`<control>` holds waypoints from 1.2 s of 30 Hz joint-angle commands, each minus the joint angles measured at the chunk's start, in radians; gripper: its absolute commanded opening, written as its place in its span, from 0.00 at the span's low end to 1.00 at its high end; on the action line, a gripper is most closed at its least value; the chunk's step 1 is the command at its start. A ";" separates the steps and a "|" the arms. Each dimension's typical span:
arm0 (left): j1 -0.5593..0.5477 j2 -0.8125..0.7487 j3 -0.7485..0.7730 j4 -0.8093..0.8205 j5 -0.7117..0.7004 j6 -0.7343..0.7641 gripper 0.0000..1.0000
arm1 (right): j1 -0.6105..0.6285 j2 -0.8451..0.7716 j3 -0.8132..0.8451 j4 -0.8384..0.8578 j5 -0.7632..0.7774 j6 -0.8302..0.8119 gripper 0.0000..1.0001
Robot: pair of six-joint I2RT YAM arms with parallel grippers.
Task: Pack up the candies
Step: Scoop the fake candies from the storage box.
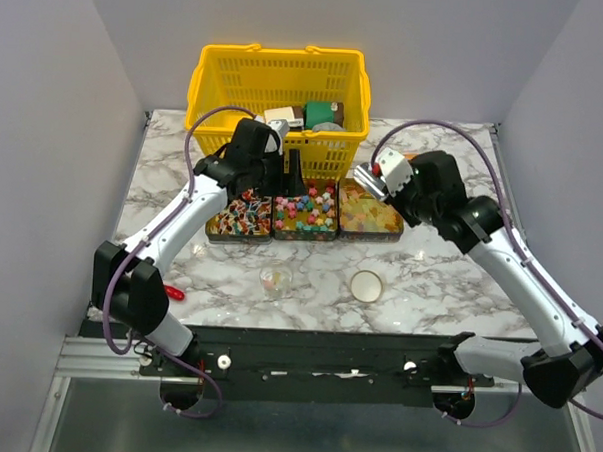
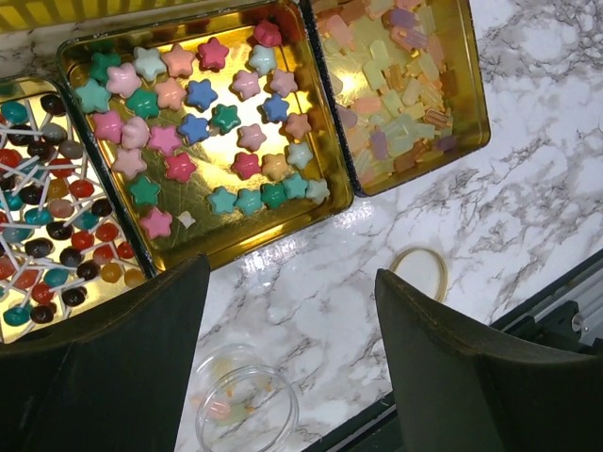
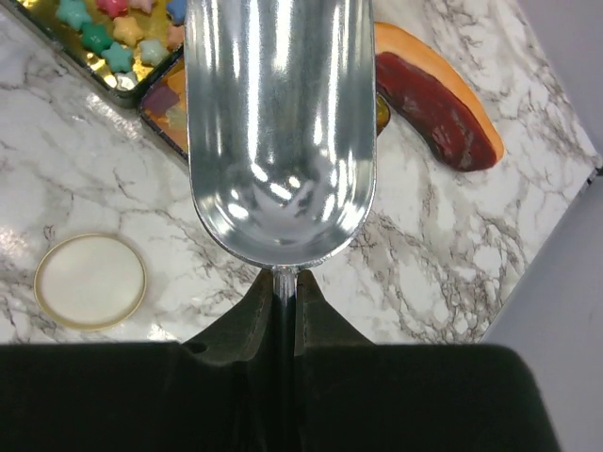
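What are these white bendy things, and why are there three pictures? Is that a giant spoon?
The white bendy things are two robot arms bolted to a marble table. One picture looks down from above. The other two come from small cameras on each arm's wrist, so you see the arm's own dark fingers up close.

On the table sit three gold tins of sweets: lollipops on white sticks, colourful star candies and pale gummy pieces. In front lie a clear glass jar and its round lid. Behind stands a yellow plastic basket.

Yes, nearly a spoon: the right arm's fingers are shut on the handle of a shiny metal scoop, which is empty. The left arm's fingers are open and hold nothing.
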 commanded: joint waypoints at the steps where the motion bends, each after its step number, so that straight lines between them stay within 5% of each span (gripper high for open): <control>1: -0.007 0.060 0.075 -0.071 0.004 0.031 0.82 | -0.094 0.149 0.170 -0.190 -0.268 -0.122 0.01; 7: -0.009 0.101 0.089 -0.076 0.004 0.052 0.82 | -0.156 0.360 0.347 -0.446 -0.245 -0.142 0.01; 26: -0.101 0.163 0.144 0.137 0.263 0.101 0.94 | -0.114 0.209 0.157 -0.224 -0.449 -0.099 0.01; 36: -0.147 0.226 0.149 0.133 0.327 0.117 0.67 | -0.110 0.141 0.165 -0.157 -0.509 -0.071 0.01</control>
